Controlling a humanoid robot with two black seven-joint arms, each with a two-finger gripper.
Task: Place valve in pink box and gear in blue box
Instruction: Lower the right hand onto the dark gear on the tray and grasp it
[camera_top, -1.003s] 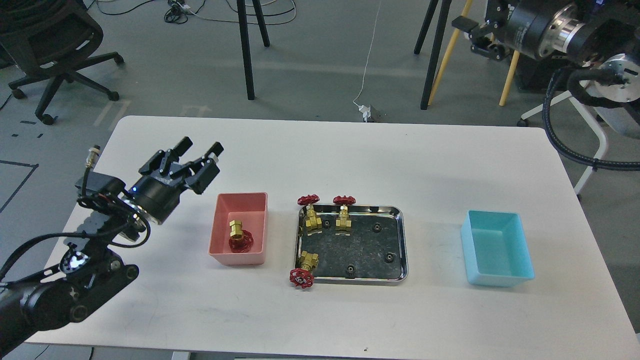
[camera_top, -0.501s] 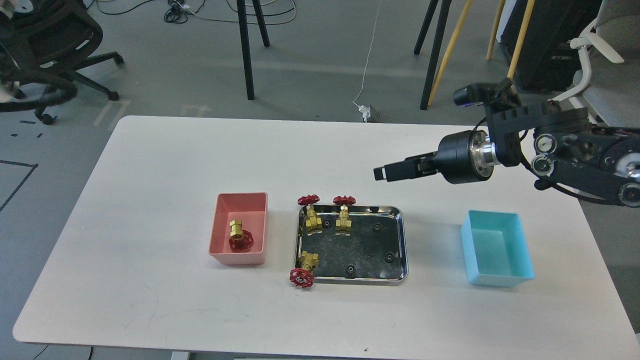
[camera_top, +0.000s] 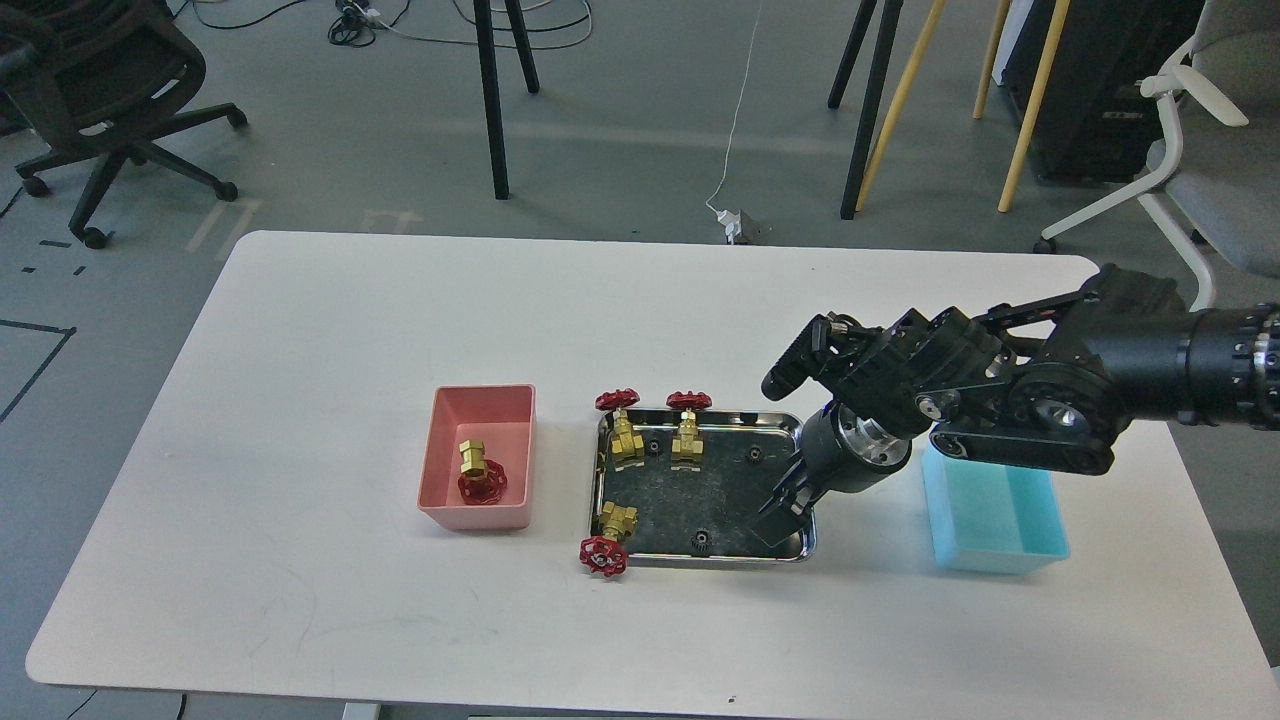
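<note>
The pink box (camera_top: 476, 517) stands left of the steel tray (camera_top: 700, 490) and holds one valve (camera_top: 478, 472) lying on its side. Three more valves are at the tray: one at its far left corner (camera_top: 622, 424) (camera_top: 687, 428), one near the middle of its far edge and one at its near left corner (camera_top: 608, 538). Tiny black gears lie in the tray, such as one at the back (camera_top: 752, 456) and one near the front edge (camera_top: 702, 540). The blue box (camera_top: 1000, 520) is empty, its far end hidden by my right arm. My right gripper (camera_top: 782, 515) points down over the tray's right end; its fingers look dark and merged. My left gripper is out of view.
My right arm's thick links (camera_top: 1010, 395) reach in from the right above the blue box. Beyond the white table (camera_top: 330, 320) stand tripod legs, an office chair at the far left and a white chair at the far right.
My left arm has left the view. My right arm has swung in from the upper right and dropped, its gripper now over the tray's right end, hiding a gear there.
</note>
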